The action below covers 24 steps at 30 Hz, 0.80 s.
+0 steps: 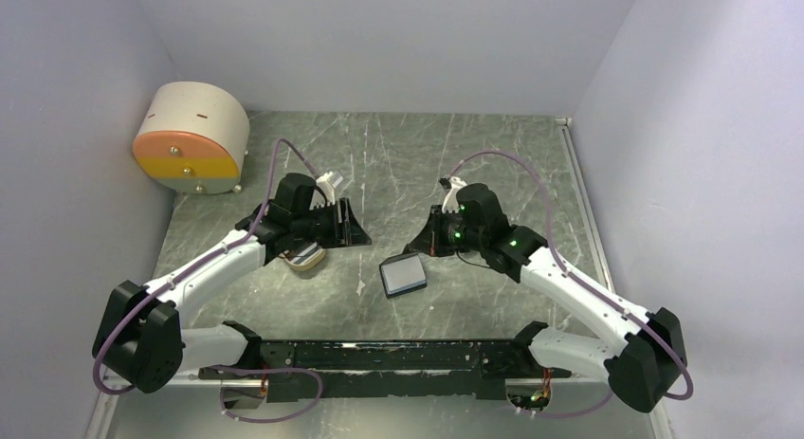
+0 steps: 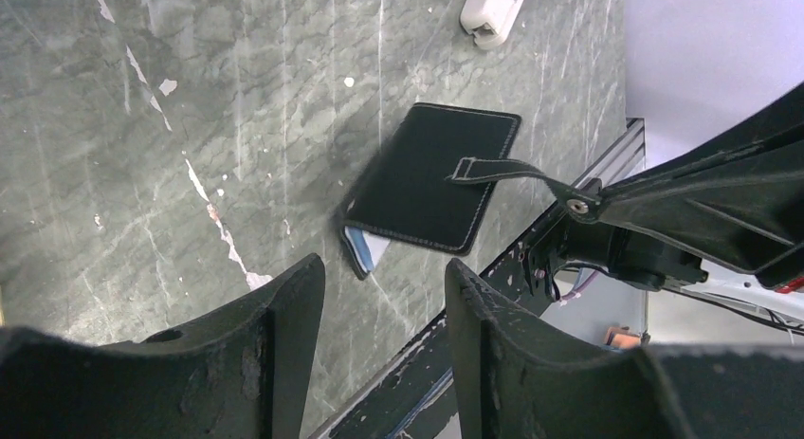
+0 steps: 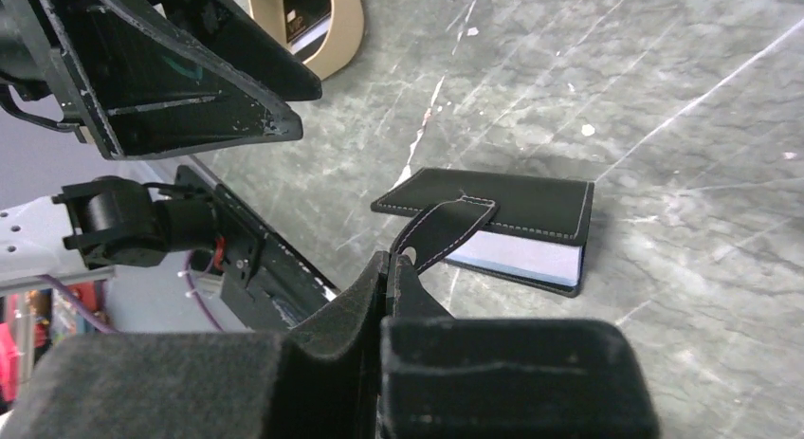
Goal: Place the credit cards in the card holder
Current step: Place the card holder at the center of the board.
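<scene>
The card holder (image 1: 403,275) (image 2: 431,178) (image 3: 493,207) is a black bifold wallet hanging above the marble table, its cover slightly raised with blue-grey inside showing at the edge. My right gripper (image 1: 419,250) (image 3: 410,261) is shut on its snap-button tab (image 2: 493,168) (image 3: 446,228), pulled out sideways. My left gripper (image 1: 349,228) (image 2: 384,287) hangs open and empty above the table, a short way left of the holder. The credit cards (image 1: 303,255) (image 3: 308,20) lie in the beige tray (image 1: 319,262) (image 3: 346,36) under the left arm.
A big beige-and-orange round box (image 1: 192,138) stands at the back left by the wall. A black rail (image 1: 379,356) (image 2: 446,382) runs along the near edge between the arm bases. Grey walls close in the left, back and right sides.
</scene>
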{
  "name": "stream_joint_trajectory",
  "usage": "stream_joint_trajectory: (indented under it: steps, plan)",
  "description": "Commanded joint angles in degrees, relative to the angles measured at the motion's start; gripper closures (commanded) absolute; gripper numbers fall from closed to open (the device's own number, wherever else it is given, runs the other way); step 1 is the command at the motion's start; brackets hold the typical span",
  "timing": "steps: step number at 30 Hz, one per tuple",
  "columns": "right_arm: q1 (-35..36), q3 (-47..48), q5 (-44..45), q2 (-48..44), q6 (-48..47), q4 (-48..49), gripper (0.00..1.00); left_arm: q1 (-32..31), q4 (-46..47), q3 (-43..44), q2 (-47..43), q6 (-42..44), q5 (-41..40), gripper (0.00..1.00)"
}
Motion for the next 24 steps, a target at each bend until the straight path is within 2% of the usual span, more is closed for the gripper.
stream_joint_trajectory:
  steps: [1,7,15,24]
  plan:
    - [-0.6,-2.0,-2.8,2.9,4.8,5.6,1.0,0.0,-0.9,0.4,-1.2,0.2,0.4,0.46]
    - [-9.6,-5.0,-7.3,9.1,6.2,13.2,1.0,-0.1,-0.9,0.3,1.5,2.5,1.4,0.48]
    - [-17.5,-4.2,-8.3,19.4,2.2,16.9,1.0,-1.8,0.2,1.1,5.2,2.2,2.0,0.47]
    - [-20.5,-4.0,-7.0,24.0,-1.9,16.3,1.0,-3.7,2.8,2.0,9.6,-0.4,-0.9,0.45]
